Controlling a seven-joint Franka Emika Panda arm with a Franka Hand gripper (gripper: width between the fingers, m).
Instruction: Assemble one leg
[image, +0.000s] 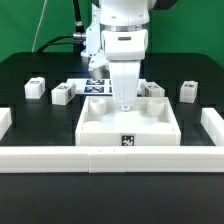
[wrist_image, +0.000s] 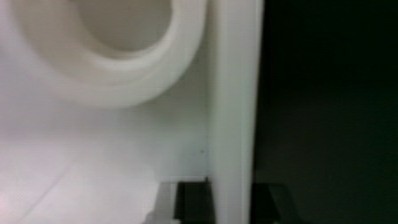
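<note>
On the exterior view's left, a short arm of the white fence (image: 5, 120) runs along the black table (image: 40, 125). Next come two small tagged blocks, the far-left leg (image: 35, 88) and, just beside it, the second leg (image: 62, 95), both lying loose on the table. Further along, the marker board (image: 97, 86) lies flat behind the big white tray (image: 100, 125), which sits in the middle against the fence's front rail. The gripper (image: 123, 104) points straight down, its tip low at the tray's rear part. In the wrist view its dark fingers (wrist_image: 185, 200) stand on either side of a thin white wall of the tray (wrist_image: 107, 140), next to a round corner hole (wrist_image: 98, 30) — they squeeze that wall. To the right, a third leg (image: 153, 90) sits close behind the tray's far corner, and the far-right leg (image: 188, 92) stands apart — none of the four is in the gripper.
</note>
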